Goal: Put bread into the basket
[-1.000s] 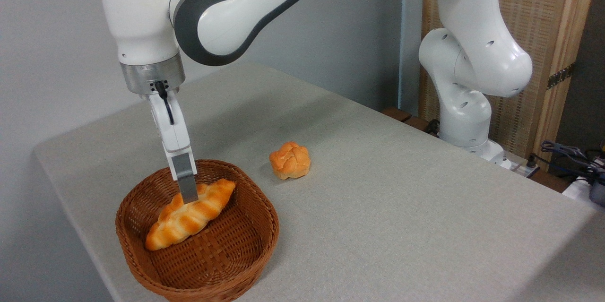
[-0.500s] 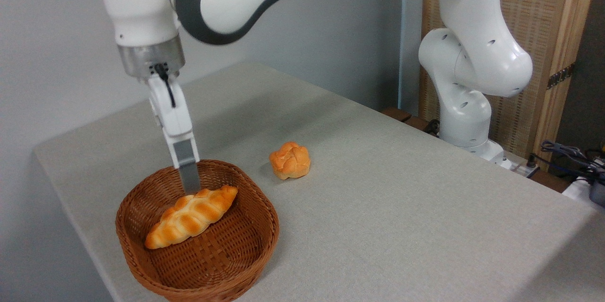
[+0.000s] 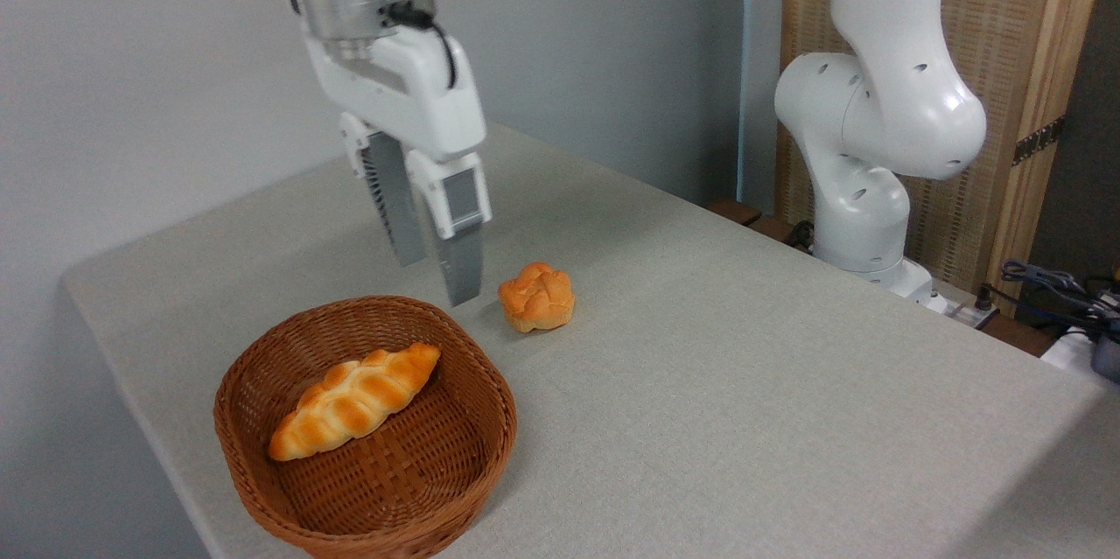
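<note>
Grey cloth tabletop [image 3: 700,384] carries all items. Franka arm [image 3: 875,148] is mounted at the far right edge. Wicker basket [image 3: 490,406] sits near the front left corner; braided bread [image 3: 354,401] lies flat inside it, clear of the rim. Claw [image 3: 437,275] hangs above the basket's rear rim, jaws fully open, holding nothing. Round bun [image 3: 536,296] rests just beside the basket. Placement judged complete; recommend moving across toward the round bun, avoiding rim.
</note>
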`<state>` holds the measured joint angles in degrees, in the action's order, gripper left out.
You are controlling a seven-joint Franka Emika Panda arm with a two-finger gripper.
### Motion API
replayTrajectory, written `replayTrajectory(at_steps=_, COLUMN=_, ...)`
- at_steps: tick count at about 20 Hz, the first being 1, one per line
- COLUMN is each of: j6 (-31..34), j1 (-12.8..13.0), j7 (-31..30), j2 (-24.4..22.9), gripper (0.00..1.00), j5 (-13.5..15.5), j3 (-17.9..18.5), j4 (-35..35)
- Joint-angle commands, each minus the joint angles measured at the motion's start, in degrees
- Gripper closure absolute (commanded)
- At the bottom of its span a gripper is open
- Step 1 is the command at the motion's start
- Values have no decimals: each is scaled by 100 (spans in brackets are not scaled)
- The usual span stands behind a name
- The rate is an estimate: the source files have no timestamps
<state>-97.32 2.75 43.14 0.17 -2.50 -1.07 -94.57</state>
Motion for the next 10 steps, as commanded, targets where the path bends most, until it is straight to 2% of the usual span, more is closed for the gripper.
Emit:
replayTrajectory(at_steps=1, j6=11, j1=33, j7=-60, j2=-394, gripper=0, j5=30, j3=98, j4=-422)
replayTrajectory(at_steps=10, j6=98, j1=-20, j7=-165, j2=-562, gripper=0, j5=136, j3=98, j4=-668)
